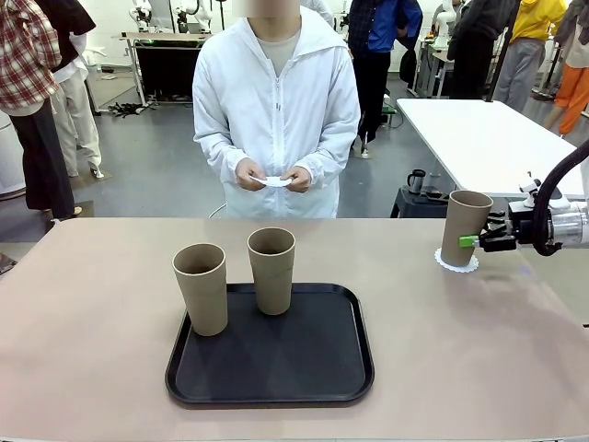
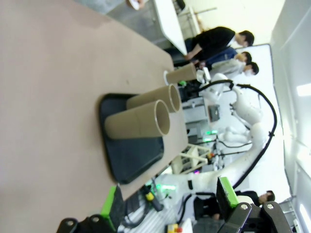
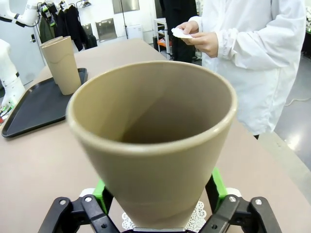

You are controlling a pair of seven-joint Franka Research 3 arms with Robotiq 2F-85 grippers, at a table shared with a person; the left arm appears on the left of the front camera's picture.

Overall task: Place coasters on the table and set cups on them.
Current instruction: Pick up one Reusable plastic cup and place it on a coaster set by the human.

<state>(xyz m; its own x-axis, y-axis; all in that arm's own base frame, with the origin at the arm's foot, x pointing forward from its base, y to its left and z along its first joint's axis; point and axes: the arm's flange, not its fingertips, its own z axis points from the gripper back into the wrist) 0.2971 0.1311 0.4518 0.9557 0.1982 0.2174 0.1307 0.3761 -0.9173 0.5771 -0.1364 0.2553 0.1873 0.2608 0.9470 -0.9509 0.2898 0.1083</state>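
Observation:
One tan cup (image 1: 465, 226) stands upright on a white lacy coaster (image 1: 444, 263) at the right of the beige table (image 1: 92, 313). My right gripper (image 1: 471, 241) reaches in from the right, its green pads (image 3: 216, 187) on either side of the cup's (image 3: 150, 141) lower wall and slightly off it, open. Two more cups (image 1: 201, 287) (image 1: 272, 269) stand on the black tray (image 1: 276, 396). The person across the table holds another coaster (image 1: 271, 181) in both hands. My left gripper (image 2: 170, 201) hangs open above the table's near side, with nothing between its fingers.
A smaller white table (image 1: 488, 138) stands behind at the right. Bare tabletop lies left of the tray and between the tray and the right cup. Other people stand farther back.

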